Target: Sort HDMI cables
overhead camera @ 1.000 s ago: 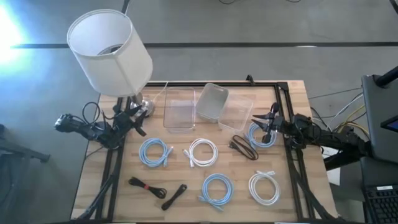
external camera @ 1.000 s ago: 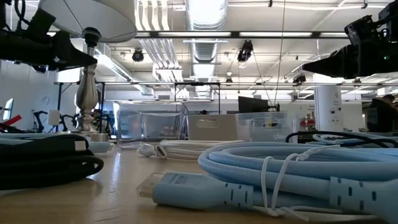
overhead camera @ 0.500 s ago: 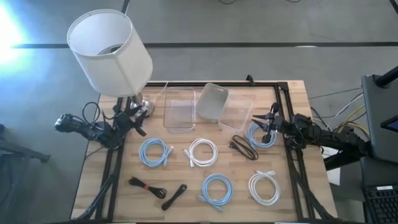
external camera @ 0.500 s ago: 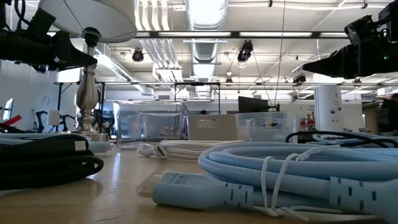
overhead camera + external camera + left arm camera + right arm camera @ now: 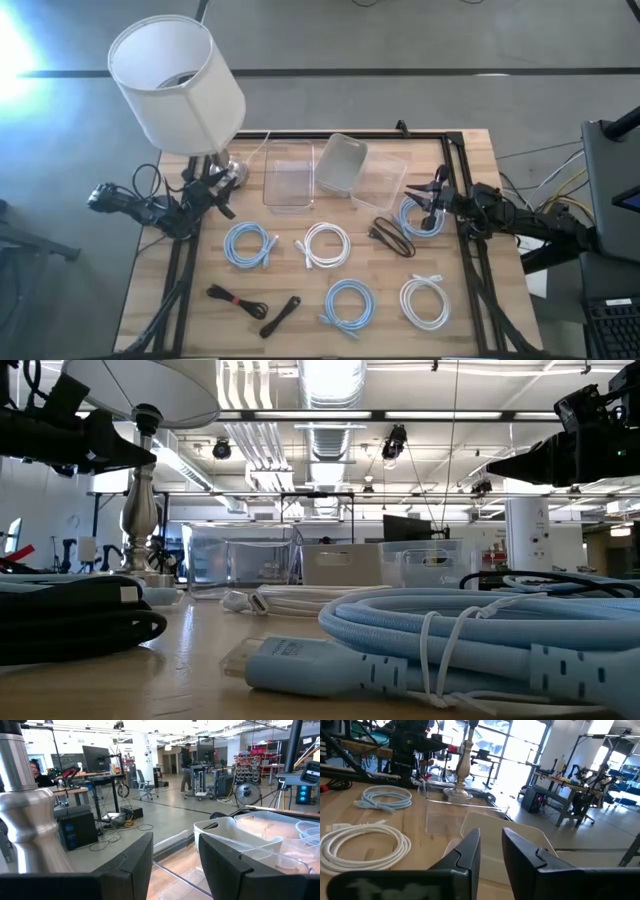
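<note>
You have the wooden table (image 5: 140, 300) with a white-shaded lamp (image 5: 175, 80) at its far left corner; the low view and both wrist views show you the lamp's metal stem (image 5: 137, 520), and only the left wrist view shows a person (image 5: 186, 760) standing out in the room. Along the far edge sit two clear tubs (image 5: 335, 175) and a grey one between them, side by side. Your HDMI cables lie spread over the middle and near half of the table, eight in all: three light blue coils (image 5: 248, 245), a fourth light blue coil (image 5: 420, 218) at the right edge, two white coils (image 5: 325, 245), and three thin black bundles (image 5: 238, 300), two by the near left corner and one between the tubs and the right-edge coil. The left gripper (image 5: 215, 192) hangs over the left edge beside the lamp base, its fingers (image 5: 135, 865) apart with nothing between them. The right gripper (image 5: 432, 192) hovers above the right-edge blue coil, its fingers (image 5: 470, 852) standing a narrow gap apart and clamped on nothing.
</note>
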